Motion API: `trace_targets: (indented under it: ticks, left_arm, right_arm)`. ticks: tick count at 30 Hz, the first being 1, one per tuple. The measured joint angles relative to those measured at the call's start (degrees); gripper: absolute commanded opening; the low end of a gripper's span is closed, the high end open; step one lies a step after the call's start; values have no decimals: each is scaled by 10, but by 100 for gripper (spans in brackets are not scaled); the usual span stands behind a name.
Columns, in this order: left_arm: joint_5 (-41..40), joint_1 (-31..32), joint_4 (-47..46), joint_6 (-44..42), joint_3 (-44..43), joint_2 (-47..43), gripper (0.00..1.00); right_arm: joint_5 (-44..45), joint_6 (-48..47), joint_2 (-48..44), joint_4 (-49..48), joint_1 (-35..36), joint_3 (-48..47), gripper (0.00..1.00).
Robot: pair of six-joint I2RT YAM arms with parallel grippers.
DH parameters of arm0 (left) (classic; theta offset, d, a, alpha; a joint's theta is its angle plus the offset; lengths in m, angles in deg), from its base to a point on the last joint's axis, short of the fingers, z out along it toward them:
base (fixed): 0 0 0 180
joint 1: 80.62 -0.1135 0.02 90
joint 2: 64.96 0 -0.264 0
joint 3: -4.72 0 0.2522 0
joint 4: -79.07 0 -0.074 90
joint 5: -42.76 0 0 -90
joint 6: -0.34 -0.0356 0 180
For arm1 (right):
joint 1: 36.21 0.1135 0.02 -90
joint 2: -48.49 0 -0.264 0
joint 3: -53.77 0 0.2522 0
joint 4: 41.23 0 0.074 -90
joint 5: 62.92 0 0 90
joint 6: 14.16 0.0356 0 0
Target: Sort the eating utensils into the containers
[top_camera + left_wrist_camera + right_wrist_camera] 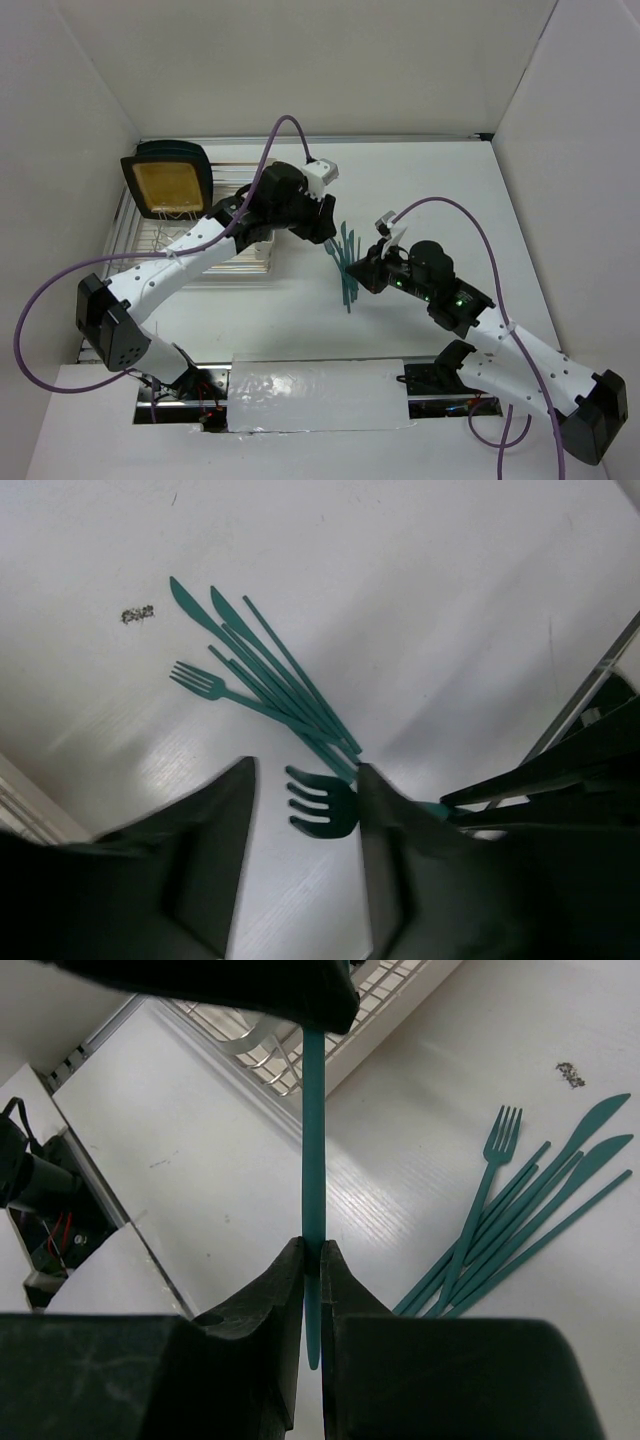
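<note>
My right gripper is shut on the handle of a teal fork and holds it above the table. The fork's tined head sits between the fingers of my open left gripper, against its right finger. Several more teal forks and knives lie fanned in a pile on the white table, also seen in the right wrist view and from above between the two grippers. The white dish rack is partly hidden under my left arm.
A wire dish rack stands at the left with a tan-and-black board leaning at its back. A tiny dark speck lies beside the pile. White walls enclose the table on three sides.
</note>
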Motion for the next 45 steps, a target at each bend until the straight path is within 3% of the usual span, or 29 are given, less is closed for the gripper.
trace_targets:
  ticks: [1,6,7,8,10,11,12,13,19,24,30,36,45]
  left_arm:
    - [0,0,-1,1,0,0,47]
    - [0,3,-6,2,0,1,25]
    - [1,4,-9,4,0,1,12]
    - [3,5,-13,7,0,1,6]
    - [9,9,-29,13,0,1,0]
    - [10,10,-32,15,0,1,0]
    - [10,11,-34,16,0,1,0]
    - [7,11,-33,12,0,1,0]
    - [-44,2,-31,-30,-4,-2,0]
    - [-67,-49,-29,-96,-56,-30,0]
    - [-96,-122,-66,-187,-120,-124,0]
    - [-122,-174,-105,-249,-119,-188,0]
    - [-150,-182,-123,-334,-31,-170,0]
  right_arm:
    - [0,0,-1,1,0,0,0]
    - [-1,-2,-1,6,0,0,4]
    - [-1,-2,-1,9,0,0,7]
    - [-1,-2,0,11,0,0,9]
    - [2,-1,6,14,1,0,16]
    - [4,0,9,15,1,-1,22]
    - [7,5,13,19,1,-4,50]
    - [14,13,16,25,2,-10,68]
    - [69,50,25,64,2,-61,99]
    - [135,90,-3,86,2,-92,100]
    - [179,111,-4,93,2,-102,100]
    - [182,120,66,97,2,-101,100]
    - [185,127,59,96,2,-101,100]
